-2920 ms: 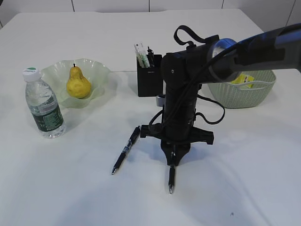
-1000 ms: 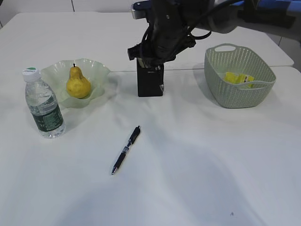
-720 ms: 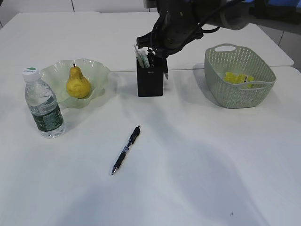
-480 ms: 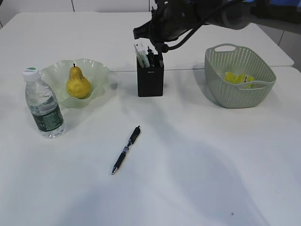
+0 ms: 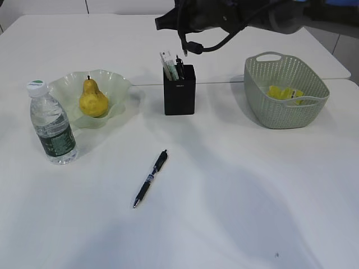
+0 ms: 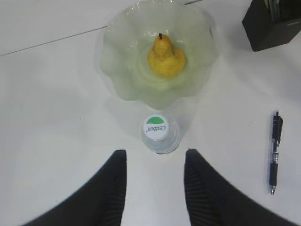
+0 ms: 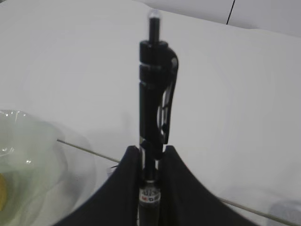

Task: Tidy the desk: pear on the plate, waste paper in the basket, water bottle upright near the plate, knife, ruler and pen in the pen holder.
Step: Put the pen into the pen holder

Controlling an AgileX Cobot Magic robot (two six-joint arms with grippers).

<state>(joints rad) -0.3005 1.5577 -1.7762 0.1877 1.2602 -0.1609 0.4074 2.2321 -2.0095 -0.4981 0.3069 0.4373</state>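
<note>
My right gripper is shut on a black pen, whose clip end sticks out past the fingertips. The right arm hangs high over the black pen holder, which holds a pale strip and dark sticks; I cannot pick out the knife or ruler among them. Another black pen lies on the table. The yellow pear sits on the green plate. Beside the plate the water bottle stands upright. My left gripper hovers open above the bottle's cap.
The grey-green basket stands at the right with yellow waste paper inside. A table seam runs behind the plate and the holder. White tabletop surrounds the lying pen.
The right gripper, still holding its pen, has risen from low over the table in front of the pen holder toward the top of the exterior view. The things on the table have not moved.
</note>
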